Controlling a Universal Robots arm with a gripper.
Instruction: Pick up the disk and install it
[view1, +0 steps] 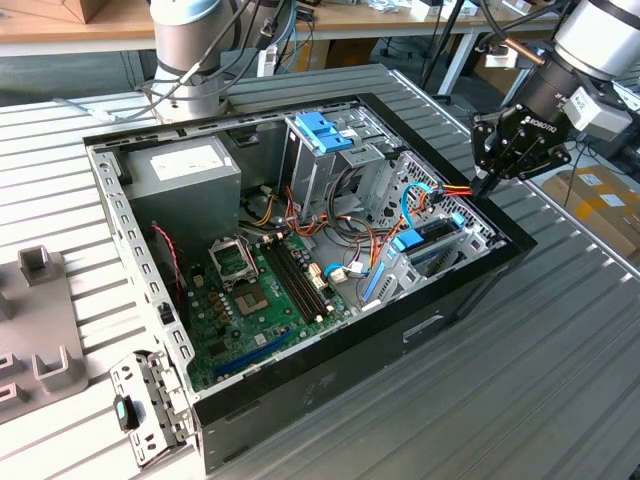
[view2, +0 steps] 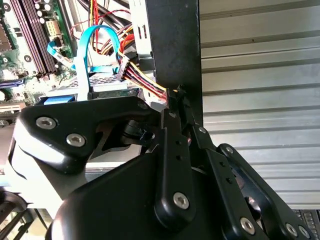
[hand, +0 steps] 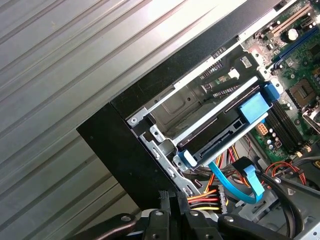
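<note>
The disk (view1: 432, 240) lies tilted in the drive bay at the corner of the open computer case (view1: 330, 365) on the exterior view's right. It is dark and framed by a bright blue carrier. In the first wrist view the disk (hand: 220, 136) sits between the bay's metal rails. My gripper (view1: 482, 184) hangs just above the case's black side wall, beside the bay, with its fingers closed on the red, yellow and black power wires. In both wrist views the gripper (view2: 176, 94) (hand: 172, 199) tips are at these wires (hand: 205, 198).
Inside the case are a green motherboard (view1: 255, 300), a grey power supply (view1: 185, 175) and an upright metal cage with a blue handle (view1: 325, 130). Thin light-blue cables (hand: 247, 182) loop near the bay. Grey fixtures (view1: 40, 300) lie on the ribbed table (view1: 540, 380).
</note>
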